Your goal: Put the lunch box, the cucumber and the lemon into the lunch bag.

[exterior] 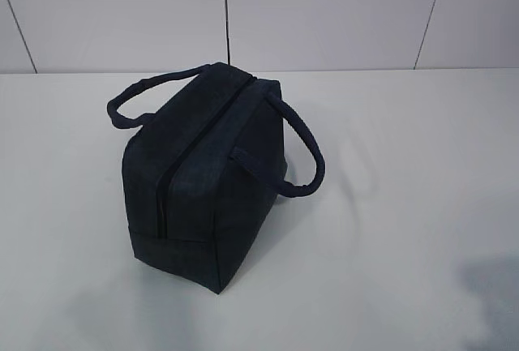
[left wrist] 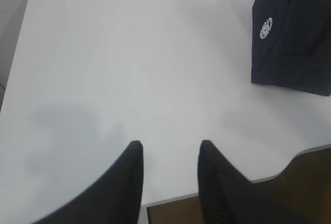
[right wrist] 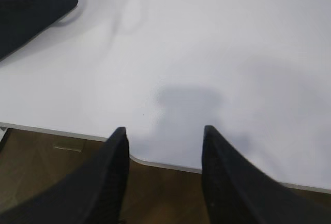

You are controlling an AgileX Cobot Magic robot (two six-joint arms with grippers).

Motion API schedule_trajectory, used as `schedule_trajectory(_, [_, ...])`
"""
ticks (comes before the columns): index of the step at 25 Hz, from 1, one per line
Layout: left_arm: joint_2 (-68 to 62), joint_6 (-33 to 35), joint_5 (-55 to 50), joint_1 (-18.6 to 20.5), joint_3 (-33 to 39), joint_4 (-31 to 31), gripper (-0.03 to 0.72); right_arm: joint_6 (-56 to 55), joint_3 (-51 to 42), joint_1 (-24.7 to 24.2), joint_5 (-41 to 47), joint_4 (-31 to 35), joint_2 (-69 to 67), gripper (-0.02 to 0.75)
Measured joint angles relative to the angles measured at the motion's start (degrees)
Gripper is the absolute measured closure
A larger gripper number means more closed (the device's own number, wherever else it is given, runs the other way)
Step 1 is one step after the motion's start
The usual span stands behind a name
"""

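Two claws of mine hang empty at the near edge of the white desk (exterior: 422,205), my left claw (left wrist: 170,154) with fingers spread apart on nothing, my right claw (right wrist: 164,138) parted wider over the desk's rim. Farther off, the lunch bag (exterior: 207,177) stands alone mid-desk, at two o'clock from my left wrist and eleven o'clock from my right, its top zipper (exterior: 182,156) seemingly drawn closed and its two loop handles (exterior: 304,152) flopped outward. No lunch box, cucumber or lemon shows anywhere on the desk. I judge all three are likely packed already, though the bag's inside is hidden, so I cannot confirm it.
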State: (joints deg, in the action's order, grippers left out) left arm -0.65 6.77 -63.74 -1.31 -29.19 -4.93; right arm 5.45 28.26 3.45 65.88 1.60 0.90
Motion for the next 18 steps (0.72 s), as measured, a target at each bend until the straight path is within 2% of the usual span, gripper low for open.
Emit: schedule_trajectory(18, [0.0, 0.0, 0.0, 0.0, 0.0, 0.0, 0.449, 0.02, 0.0, 0.0, 0.0, 0.0, 0.0, 0.391])
